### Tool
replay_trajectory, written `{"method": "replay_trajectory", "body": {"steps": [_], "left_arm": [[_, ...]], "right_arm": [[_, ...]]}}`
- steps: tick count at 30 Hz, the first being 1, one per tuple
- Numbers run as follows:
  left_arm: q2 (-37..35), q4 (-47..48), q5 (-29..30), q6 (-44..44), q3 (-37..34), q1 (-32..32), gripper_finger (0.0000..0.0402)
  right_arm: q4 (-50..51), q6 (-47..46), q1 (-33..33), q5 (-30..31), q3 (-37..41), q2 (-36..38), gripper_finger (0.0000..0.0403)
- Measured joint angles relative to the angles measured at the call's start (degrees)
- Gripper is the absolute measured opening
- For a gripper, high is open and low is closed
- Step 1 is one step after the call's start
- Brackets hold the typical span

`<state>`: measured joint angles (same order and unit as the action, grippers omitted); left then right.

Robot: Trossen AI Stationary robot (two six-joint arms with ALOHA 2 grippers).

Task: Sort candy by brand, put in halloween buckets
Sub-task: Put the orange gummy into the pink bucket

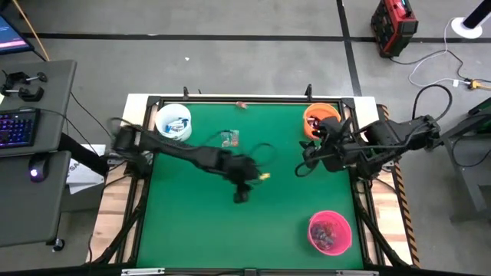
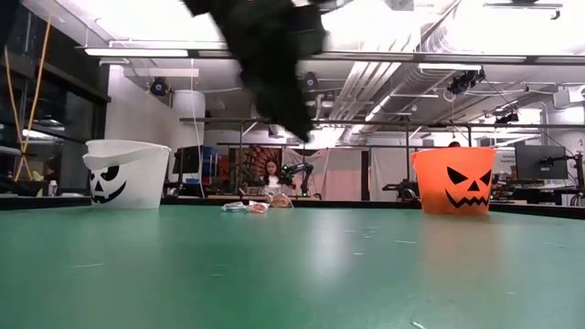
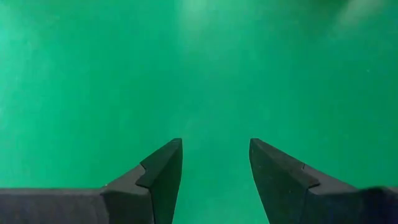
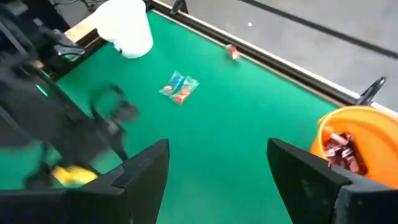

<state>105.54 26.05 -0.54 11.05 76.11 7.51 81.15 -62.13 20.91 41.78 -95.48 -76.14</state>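
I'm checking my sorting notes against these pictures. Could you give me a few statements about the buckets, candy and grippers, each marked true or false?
1. The orange bucket holds dark-wrapped candy. True.
2. The left gripper is shut on a sweet. False: its jaws stand open, with only bare green table between them.
3. The pink bucket is empty. False: it holds candy.
4. A small cluster of sweets lies on the table between the white bucket and the orange one. True.
5. The right gripper is open. True.
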Motion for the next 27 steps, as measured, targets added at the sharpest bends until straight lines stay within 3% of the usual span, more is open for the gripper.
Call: {"method": "replay_trajectory", "body": {"steps": [5, 10, 13, 17, 23, 27], "left_arm": [[-19.5, -12.0, 8.9, 14.2, -24.1, 0.8, 0.0175], [-34.7, -11.9, 16.1, 21.7, -36.5, -0.6, 0.0175], [-41.3, -9.1, 17.0, 20.7, -38.7, -3.0, 0.0175], [-48.1, -6.8, 19.0, 17.6, -38.9, -6.3, 0.0175], [-57.3, -6.7, 19.3, 15.6, -38.8, -10.6, 0.0174], [-61.3, -6.6, 20.4, 9.3, -38.8, -13.0, 0.0174]], "right_arm": [[-1.8, 1.4, -6.8, -1.7, 0.0, -0.6, 0.0264], [-13.9, 12.5, -19.4, -12.6, 0.0, -5.6, 0.0264], [-26.1, 19.9, -25.8, -21.8, 0.0, -11.3, 0.0264], [-40.7, 21.8, -31.8, -31.0, 0.0, -20.4, 0.0264], [-52.0, 14.2, -37.4, -40.9, 0.0, -35.0, 0.0264], [-53.1, 9.0, -37.9, -42.6, 0.0, -42.8, 0.0264]]}}
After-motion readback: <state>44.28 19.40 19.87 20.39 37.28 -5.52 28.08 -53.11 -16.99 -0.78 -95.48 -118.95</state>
